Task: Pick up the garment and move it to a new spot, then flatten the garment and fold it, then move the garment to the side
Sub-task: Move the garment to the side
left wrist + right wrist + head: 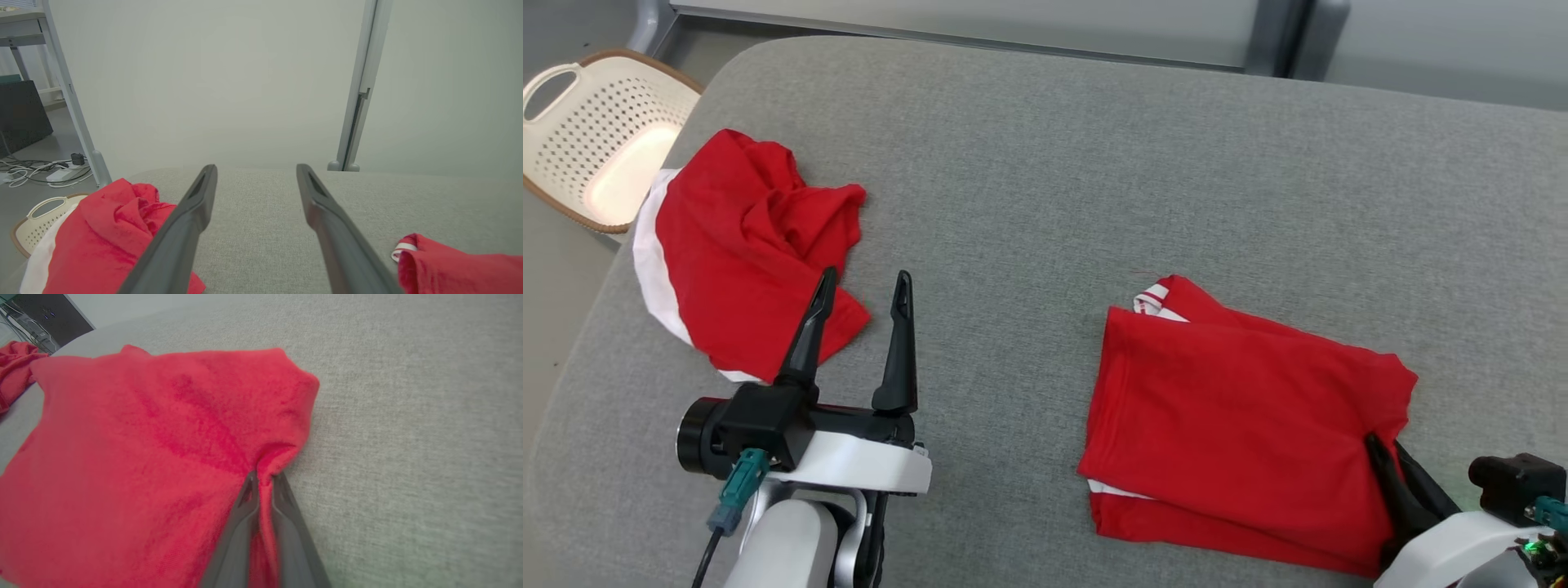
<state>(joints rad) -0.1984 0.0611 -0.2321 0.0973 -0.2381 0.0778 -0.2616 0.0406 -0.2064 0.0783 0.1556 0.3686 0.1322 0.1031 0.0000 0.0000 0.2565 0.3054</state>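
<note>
Atop grey padded surface (1045, 163), folded garment (1225, 408); basket (596, 131) on floor (547, 269) beside.

A grey fabric-covered bench (1045, 163) carries a folded red garment (1233, 408) at four o'clock and a crumpled red-and-white garment (743, 245) at nine o'clock, at its edge.

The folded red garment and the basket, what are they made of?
The folded red garment looks like soft matte knit, probably cotton jersey; it puckers where the right gripper pinches it. The basket is likely moulded cream plastic, given its regular perforations.
</note>
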